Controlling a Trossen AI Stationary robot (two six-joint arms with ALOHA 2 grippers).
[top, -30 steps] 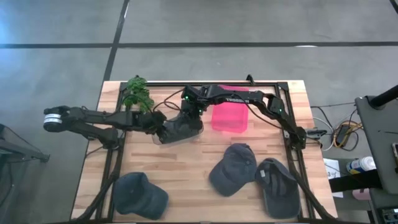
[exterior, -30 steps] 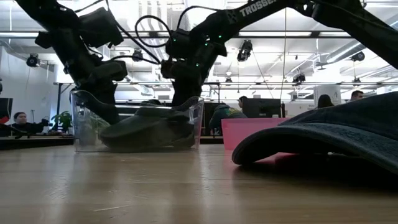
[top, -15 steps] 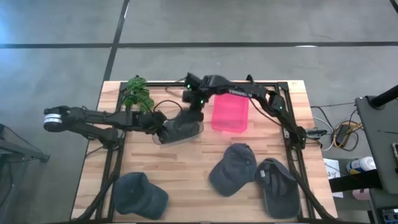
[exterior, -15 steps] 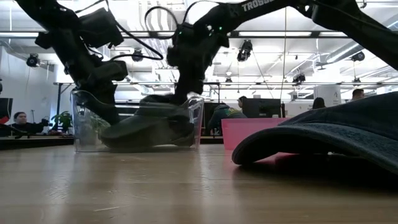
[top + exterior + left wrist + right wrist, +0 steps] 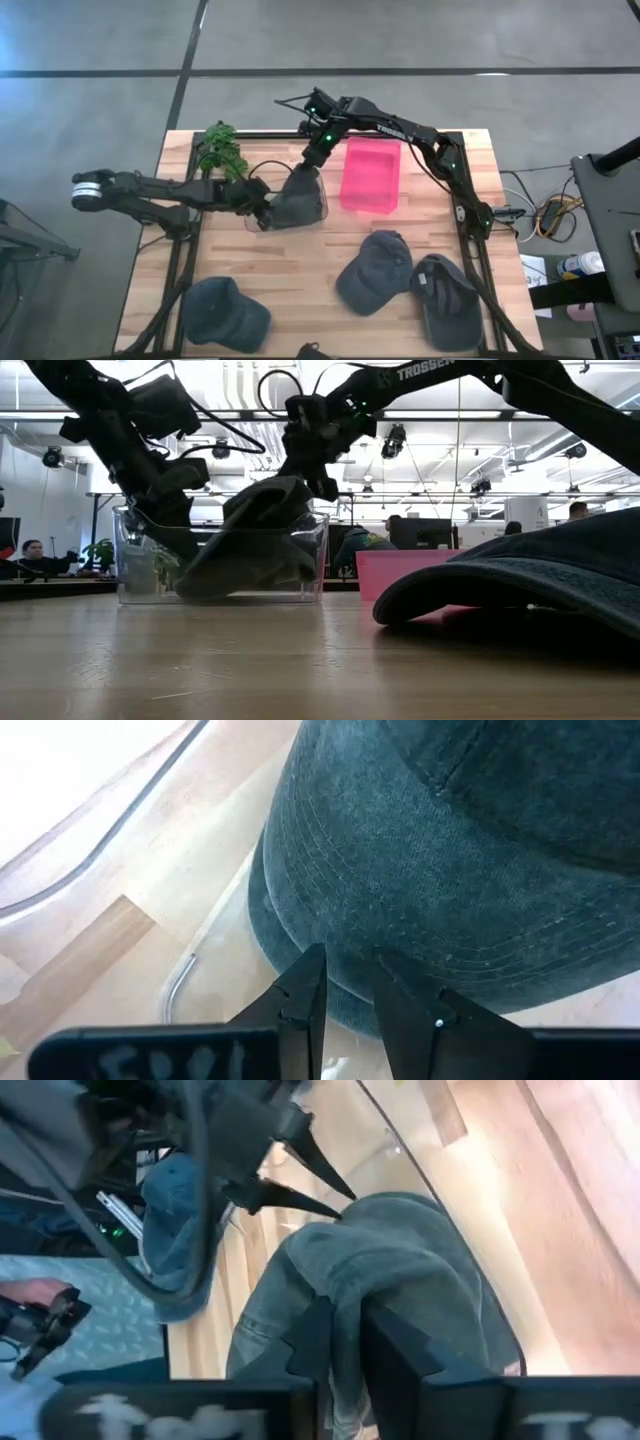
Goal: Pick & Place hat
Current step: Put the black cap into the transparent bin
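Wooden table [image 5: 300,270]: TROSSEN-marked right gripper [image 5: 308,472] and left gripper [image 5: 345,982] both pinch hat [image 5: 298,193].

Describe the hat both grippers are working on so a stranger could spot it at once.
Start at the pink bin near the table's far edge; beside it sits a clear plastic bin. The dark grey cap half inside it, pinched by the right gripper and left gripper, is the one; the other caps lie flat on the wood.
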